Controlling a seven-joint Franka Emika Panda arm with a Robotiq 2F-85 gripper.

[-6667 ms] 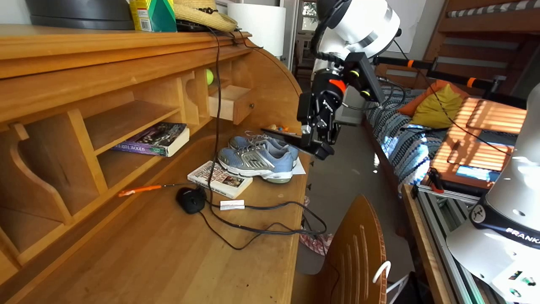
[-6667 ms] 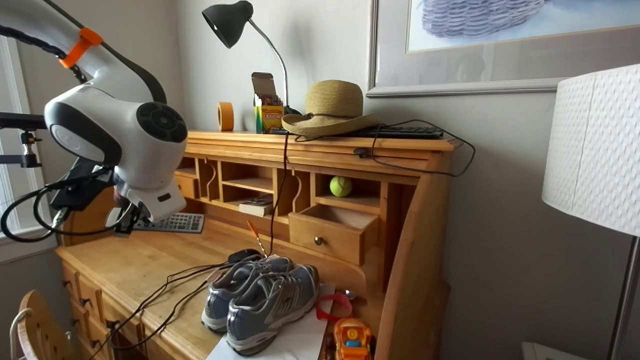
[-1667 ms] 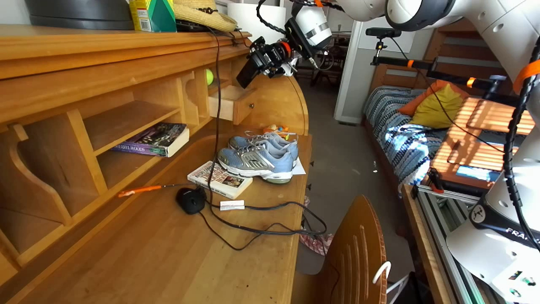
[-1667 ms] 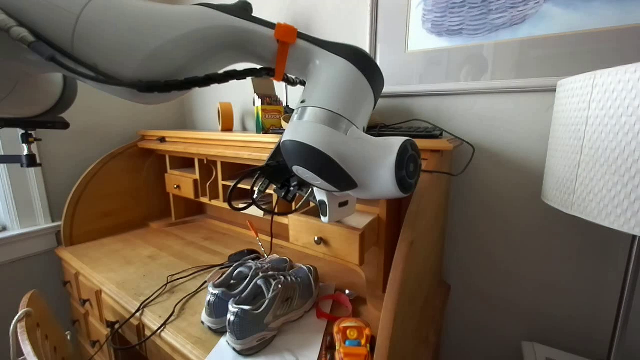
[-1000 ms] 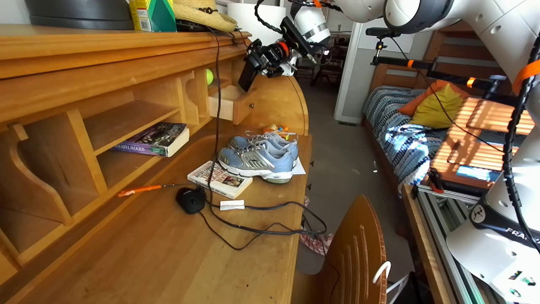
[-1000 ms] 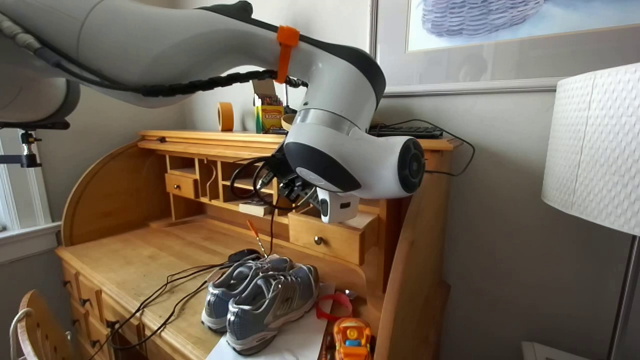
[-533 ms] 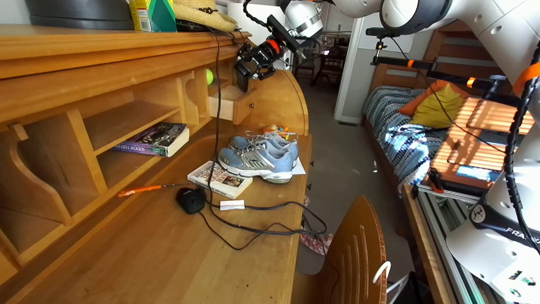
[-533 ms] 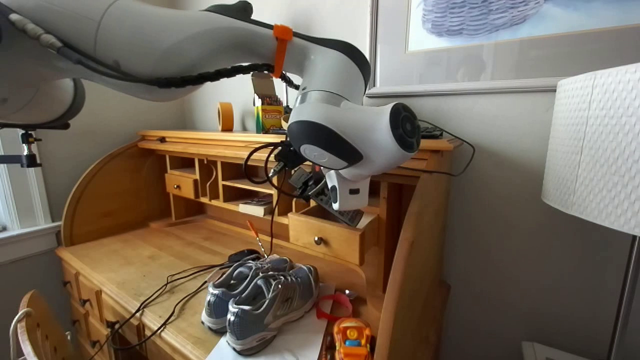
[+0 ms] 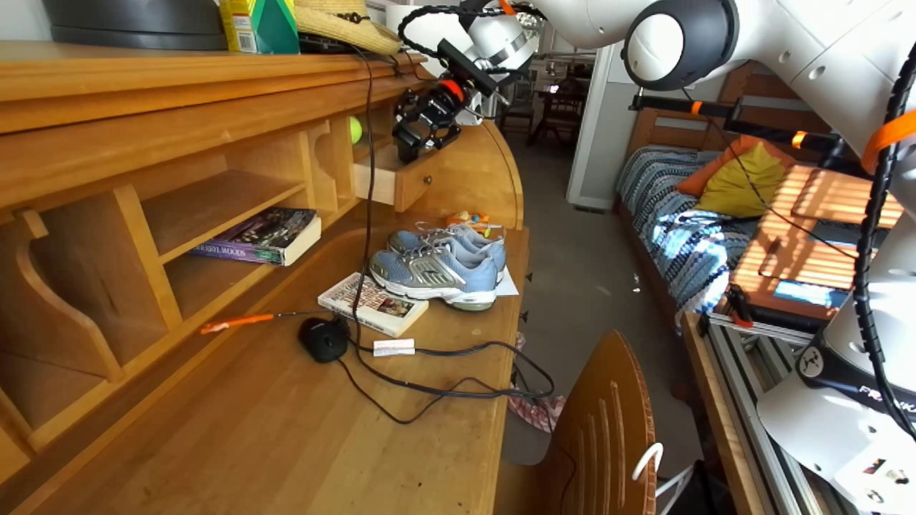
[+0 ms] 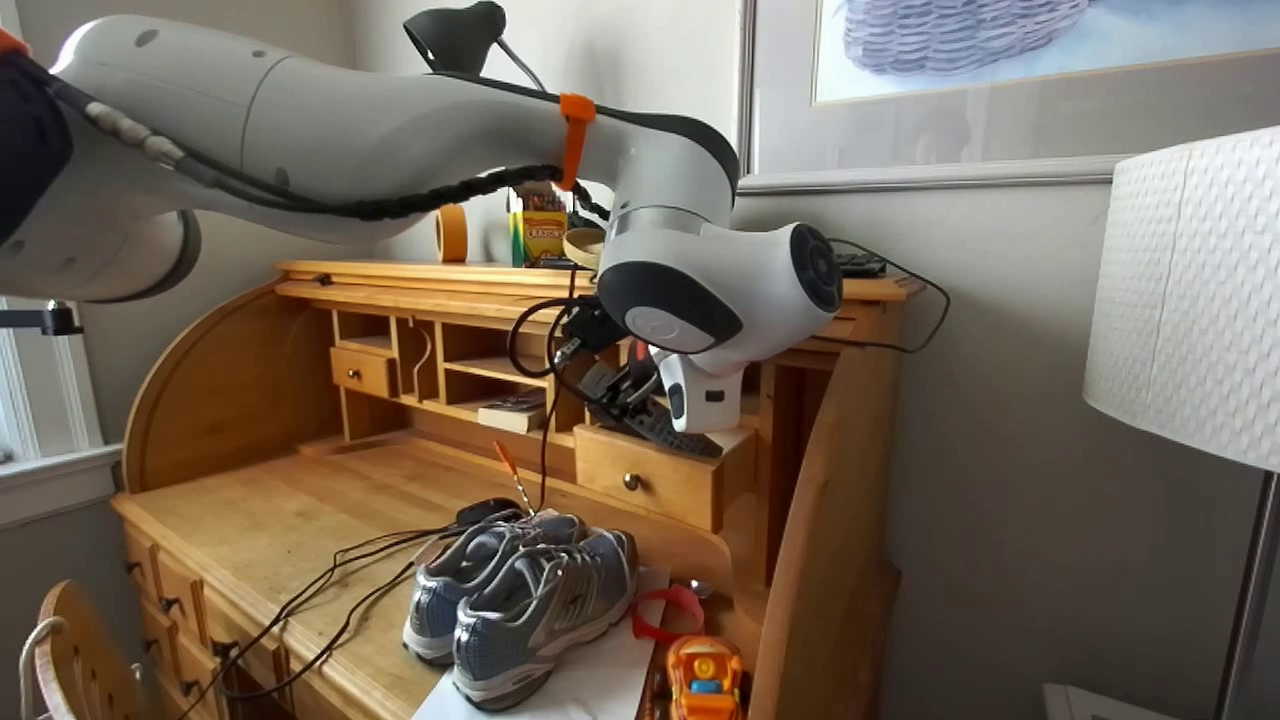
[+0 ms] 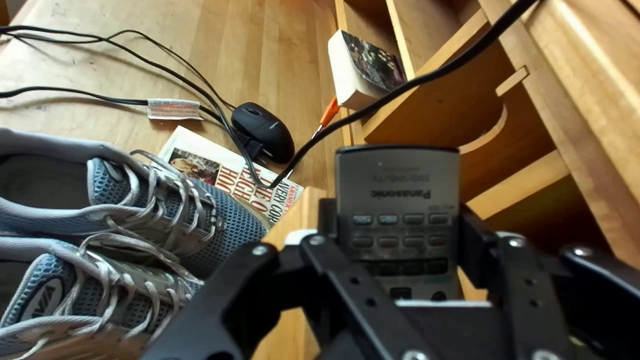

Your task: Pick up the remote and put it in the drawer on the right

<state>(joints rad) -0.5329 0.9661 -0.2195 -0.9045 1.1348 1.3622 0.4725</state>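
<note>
The remote (image 11: 397, 185) is a slim dark grey bar with several buttons. My gripper (image 11: 397, 232) is shut on it, with a finger pad against each long side in the wrist view. In an exterior view the remote (image 10: 672, 434) slants down to the right over the pulled-out right drawer (image 10: 645, 480), its lower end at the drawer's front right rim. I cannot tell whether it touches the rim. In an exterior view my gripper (image 9: 422, 132) is just above the drawer (image 9: 386, 184), with the remote's end (image 9: 408, 151) reaching down at its opening. The drawer's inside is mostly hidden.
A black cord (image 9: 369, 164) hangs in front of the cubbies, close to the drawer. A tennis ball (image 9: 356, 129) sits in the cubby above. Sneakers (image 10: 545, 610), a booklet (image 9: 373, 303) and a mouse (image 9: 323, 339) lie on the desk below. A curved side panel (image 10: 830, 500) stands right of the drawer.
My arm has carried the remote from out beside the desk to above the right drawer. In the last second the remote has turned and come lower. The drawer has shifted very slightly.
</note>
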